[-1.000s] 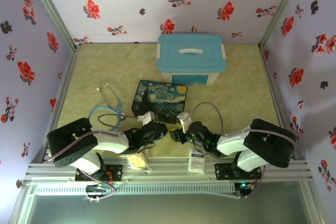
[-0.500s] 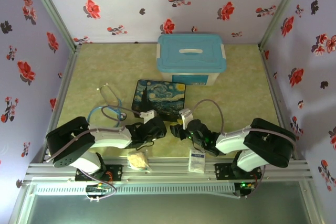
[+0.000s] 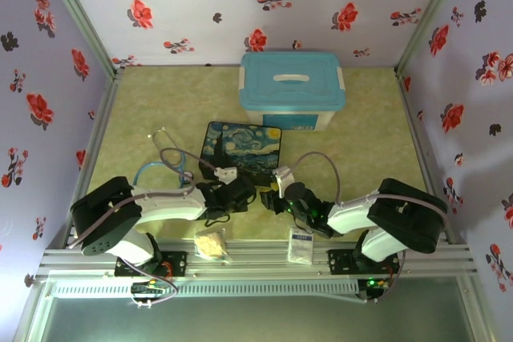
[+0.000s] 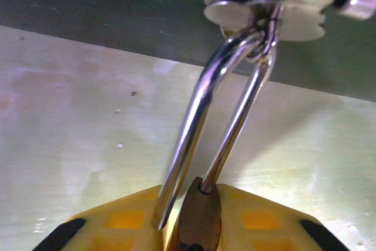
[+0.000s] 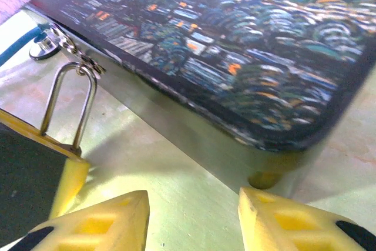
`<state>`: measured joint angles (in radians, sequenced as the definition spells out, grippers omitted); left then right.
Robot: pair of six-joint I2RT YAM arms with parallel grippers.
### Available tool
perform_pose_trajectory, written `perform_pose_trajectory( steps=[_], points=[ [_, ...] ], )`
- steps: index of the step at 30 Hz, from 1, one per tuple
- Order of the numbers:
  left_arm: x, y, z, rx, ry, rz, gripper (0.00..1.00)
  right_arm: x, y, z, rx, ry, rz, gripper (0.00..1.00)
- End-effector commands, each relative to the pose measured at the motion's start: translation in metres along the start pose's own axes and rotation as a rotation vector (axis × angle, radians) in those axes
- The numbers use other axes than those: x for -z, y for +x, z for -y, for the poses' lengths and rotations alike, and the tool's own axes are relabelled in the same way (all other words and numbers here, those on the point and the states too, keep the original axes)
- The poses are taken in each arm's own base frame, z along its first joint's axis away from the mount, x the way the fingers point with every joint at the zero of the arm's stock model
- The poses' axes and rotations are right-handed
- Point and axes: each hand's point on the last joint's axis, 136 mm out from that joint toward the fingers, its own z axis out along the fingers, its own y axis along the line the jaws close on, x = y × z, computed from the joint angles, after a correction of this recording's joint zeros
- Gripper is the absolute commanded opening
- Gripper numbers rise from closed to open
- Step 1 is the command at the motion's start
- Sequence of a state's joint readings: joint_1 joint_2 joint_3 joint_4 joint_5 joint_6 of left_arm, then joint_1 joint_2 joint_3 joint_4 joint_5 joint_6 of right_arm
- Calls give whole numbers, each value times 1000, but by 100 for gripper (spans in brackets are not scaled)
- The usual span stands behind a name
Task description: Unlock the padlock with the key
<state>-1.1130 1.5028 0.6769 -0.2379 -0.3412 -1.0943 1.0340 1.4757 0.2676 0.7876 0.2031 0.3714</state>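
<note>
The padlock (image 4: pixel 200 216) has a brass body pinched between the yellow fingers of my left gripper (image 4: pixel 191 198), which is shut on it. Its silver shackle (image 4: pixel 200 104) runs up through a metal ring (image 4: pixel 264 45) at the edge of the painted box (image 3: pixel 243 150). One shackle leg sits in the body and the other end hangs free beside it. My right gripper (image 5: pixel 192 199) is open over bare table, just short of the box's near corner (image 5: pixel 235 39), with the shackle (image 5: pixel 67 104) to its left. In the top view both grippers (image 3: pixel 240 194) (image 3: pixel 274 198) meet below the box. The key is out of view.
A white bin with a blue lid (image 3: pixel 292 90) stands behind the box. A stethoscope (image 3: pixel 164 158) lies to the left. A small pale packet (image 3: pixel 210 243) and a white carton (image 3: pixel 301 244) lie at the near edge. Flowered walls close in three sides.
My left arm has shifted slightly, turning its gripper at the box's near edge. The right gripper has edged slightly towards the box and narrowed a little.
</note>
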Motion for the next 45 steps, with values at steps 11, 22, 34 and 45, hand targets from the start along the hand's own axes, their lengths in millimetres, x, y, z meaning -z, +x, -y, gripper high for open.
perform_pose_trajectory(
  steps=[11, 22, 34, 45],
  points=[
    [5, -1, -18, -144, -189, 9, 27, -3, -1, 6, -20, 33, 2, 44],
    [16, -4, 1, -204, -184, 46, 32, 0, 3, 12, -21, 56, -3, 44],
    [30, -10, 22, -173, -71, 73, 42, 6, -2, 8, -116, 57, -35, 53],
    [86, -48, 18, 3, 218, 213, 66, 28, -10, -5, -241, 36, -81, 56]
  ],
)
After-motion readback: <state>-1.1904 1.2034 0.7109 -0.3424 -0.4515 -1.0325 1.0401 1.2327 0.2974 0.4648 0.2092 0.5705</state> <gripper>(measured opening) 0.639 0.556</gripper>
